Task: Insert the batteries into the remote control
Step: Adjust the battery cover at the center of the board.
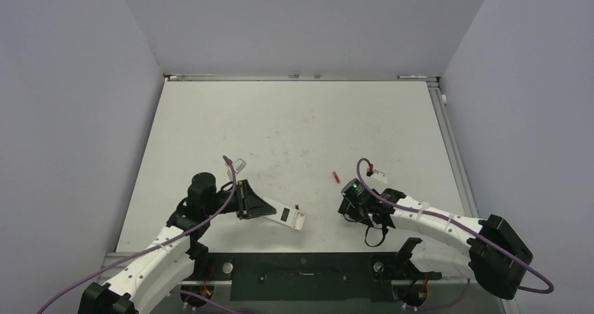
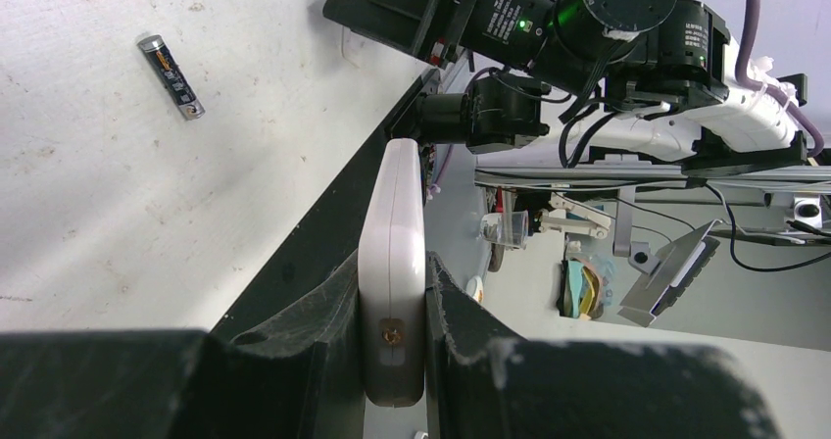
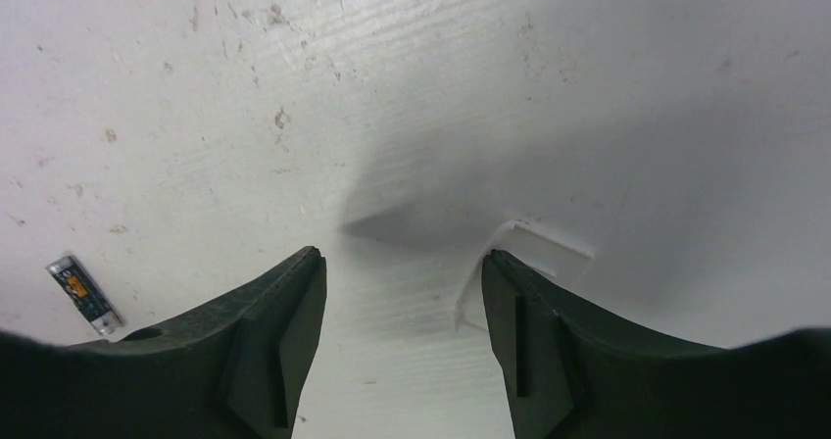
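Here, your left end effector is clamped on the remote control, low and left of centre on the tabletop. From above, the white remote control sticks out to the right of the black fingers, with its far end near the front edge of the tabletop and a dark rectangular patch on its upper side. In the left wrist view you see the left end effector with the remote control edge-on, a narrow white slab pressed on both sides by the fingers and running up and away from the camera.

Your right end effector sits right of centre, well apart from the remote control, and holds nothing. In the right wrist view the right end effector has its two dark fingers standing apart over the bare, scuffed tabletop, with a clear gap between them.

One battery lies loose on the tabletop between the two arms, nearer the right one. The right wrist view shows that battery flat, just outside the left-hand finger; the left wrist view shows it as a slim dark cylinder with metal ends. A thin white flat piece lies just beside the other finger; you cannot tell from these views what it is.
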`<state>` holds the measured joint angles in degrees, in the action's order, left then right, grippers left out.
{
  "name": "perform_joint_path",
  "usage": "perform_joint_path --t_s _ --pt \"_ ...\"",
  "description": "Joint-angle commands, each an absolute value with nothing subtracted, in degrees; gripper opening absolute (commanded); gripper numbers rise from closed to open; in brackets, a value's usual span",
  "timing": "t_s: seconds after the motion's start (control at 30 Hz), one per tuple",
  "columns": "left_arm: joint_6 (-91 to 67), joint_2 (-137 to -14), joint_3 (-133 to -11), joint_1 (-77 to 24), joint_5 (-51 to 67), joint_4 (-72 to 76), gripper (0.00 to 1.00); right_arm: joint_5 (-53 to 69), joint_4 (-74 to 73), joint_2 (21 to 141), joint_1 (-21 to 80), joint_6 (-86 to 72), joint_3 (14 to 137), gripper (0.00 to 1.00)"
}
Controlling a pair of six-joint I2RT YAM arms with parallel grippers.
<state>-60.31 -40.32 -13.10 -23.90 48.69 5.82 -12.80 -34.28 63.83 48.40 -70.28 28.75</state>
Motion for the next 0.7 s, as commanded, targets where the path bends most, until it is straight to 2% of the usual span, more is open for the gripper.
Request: perform_joint_path --t_s 0.0,0.67 --pt "-59.42 -40.43 -14.24 -24.04 49.50 8.18 0.00 -14.97 -29.42 64.65 45.01 -70.65 25.75 0.59" --pt "-58.07 -40.62 -15.09 -23.99 47.59 4.82 0.00 -13.35 -19.72 77.47 28.10 -56.16 32.99 0.59"
